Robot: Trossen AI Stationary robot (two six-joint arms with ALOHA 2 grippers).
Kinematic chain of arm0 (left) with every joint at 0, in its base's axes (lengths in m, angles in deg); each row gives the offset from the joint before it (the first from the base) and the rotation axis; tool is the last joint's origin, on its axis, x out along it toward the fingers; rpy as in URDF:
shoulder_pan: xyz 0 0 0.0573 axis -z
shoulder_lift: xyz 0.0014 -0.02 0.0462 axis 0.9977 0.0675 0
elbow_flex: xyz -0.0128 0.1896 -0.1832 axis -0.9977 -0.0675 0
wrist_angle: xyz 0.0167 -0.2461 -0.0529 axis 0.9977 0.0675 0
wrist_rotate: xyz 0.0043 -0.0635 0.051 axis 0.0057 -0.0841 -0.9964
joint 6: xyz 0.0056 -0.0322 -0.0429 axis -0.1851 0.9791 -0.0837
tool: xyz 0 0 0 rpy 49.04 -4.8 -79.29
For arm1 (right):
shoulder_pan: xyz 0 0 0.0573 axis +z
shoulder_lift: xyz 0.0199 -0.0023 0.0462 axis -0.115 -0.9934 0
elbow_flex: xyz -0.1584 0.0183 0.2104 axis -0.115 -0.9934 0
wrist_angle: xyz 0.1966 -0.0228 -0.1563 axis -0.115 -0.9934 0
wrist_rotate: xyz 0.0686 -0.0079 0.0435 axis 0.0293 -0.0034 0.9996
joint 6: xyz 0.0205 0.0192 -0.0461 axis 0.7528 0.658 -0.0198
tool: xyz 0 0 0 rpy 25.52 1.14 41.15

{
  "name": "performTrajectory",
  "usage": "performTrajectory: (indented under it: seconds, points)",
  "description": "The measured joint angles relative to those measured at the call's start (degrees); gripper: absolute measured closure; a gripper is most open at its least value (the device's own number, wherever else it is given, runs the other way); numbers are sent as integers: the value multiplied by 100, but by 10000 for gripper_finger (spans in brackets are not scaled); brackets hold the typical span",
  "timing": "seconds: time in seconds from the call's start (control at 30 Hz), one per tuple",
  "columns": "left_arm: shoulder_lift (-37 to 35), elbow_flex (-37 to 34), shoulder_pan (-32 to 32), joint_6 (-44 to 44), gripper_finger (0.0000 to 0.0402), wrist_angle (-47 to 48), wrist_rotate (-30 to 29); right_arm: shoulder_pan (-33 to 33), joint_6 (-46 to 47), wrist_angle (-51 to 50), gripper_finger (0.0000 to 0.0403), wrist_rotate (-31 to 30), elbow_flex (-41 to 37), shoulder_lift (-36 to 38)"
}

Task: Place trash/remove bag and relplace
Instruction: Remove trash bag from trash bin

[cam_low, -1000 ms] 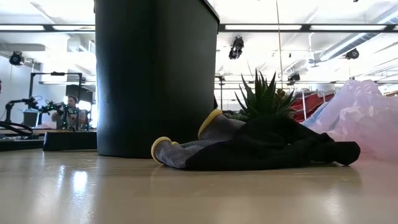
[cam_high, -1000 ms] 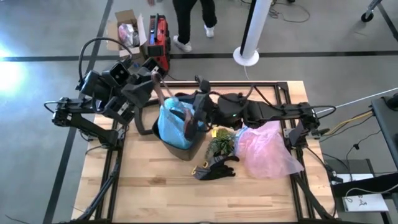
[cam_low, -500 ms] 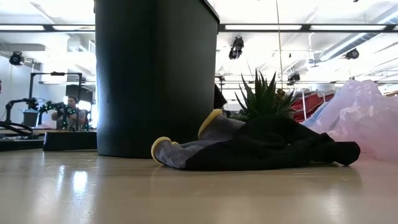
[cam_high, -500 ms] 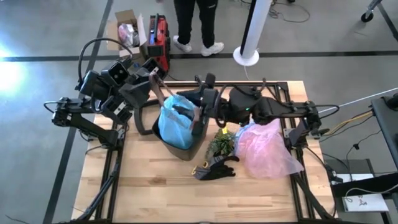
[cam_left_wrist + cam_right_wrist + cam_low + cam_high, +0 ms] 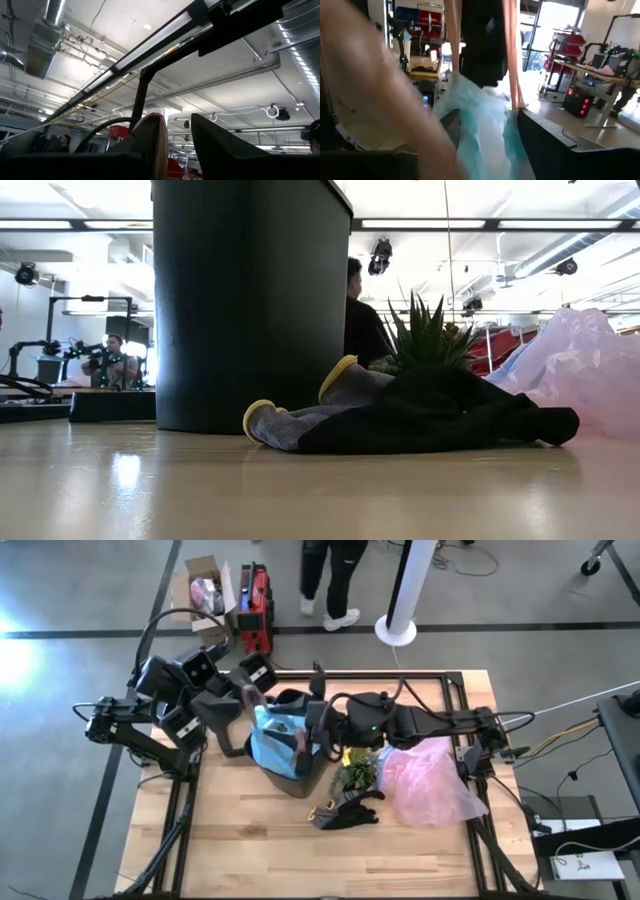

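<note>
The teal bag (image 5: 272,735) lines the black bin (image 5: 300,780) on the counter (image 5: 250,840). Both end effectors, left (image 5: 252,700) and right (image 5: 306,740), are at its rim; their grip is unclear.

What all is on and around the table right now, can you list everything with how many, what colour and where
Tall black bin: one, black, table's middle.
Thin teal-blue plastic bin liner: one, teal-blue, inside the bin, bunched above its rim.
Pink translucent plastic bag: one, pink, right of the bin.
Green leafy plant tuft: one, green, between bin and pink bag.
Black-and-yellow gloves: two, lying flat in front of the plant.
Cardboard box: one, brown, on the floor beyond the table.
Red case: one, beside the box.
Person: one, dark clothes, standing beyond the table.
Left gripper: at the bin's left rim.
Right gripper: over the bin's right rim, at the liner.
</note>
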Motion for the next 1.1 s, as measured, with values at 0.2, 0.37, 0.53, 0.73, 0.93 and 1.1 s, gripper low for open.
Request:
performTrajectory:
  seconds: [0.2,0.37,0.53,0.73,0.93,1.1]
  points:
    - [-7,0,7,1,304,-12,1,0,61,-189,217,4,-52,-71]
    - [-13,0,6,0,304,-30,226,39,-5,-260,217,-8,-58,65]
    - [-33,0,6,-37,304,-28,343,80,91,-381,217,-55,-50,477]
    - [-35,0,6,-286,304,104,332,169,440,-596,217,-51,-56,738]
    - [-30,-41,6,-751,304,1046,253,177,1347,-566,217,-61,-54,1002]
    - [38,-173,6,-1128,304,1616,-75,219,1495,-663,217,-60,-54,1132]
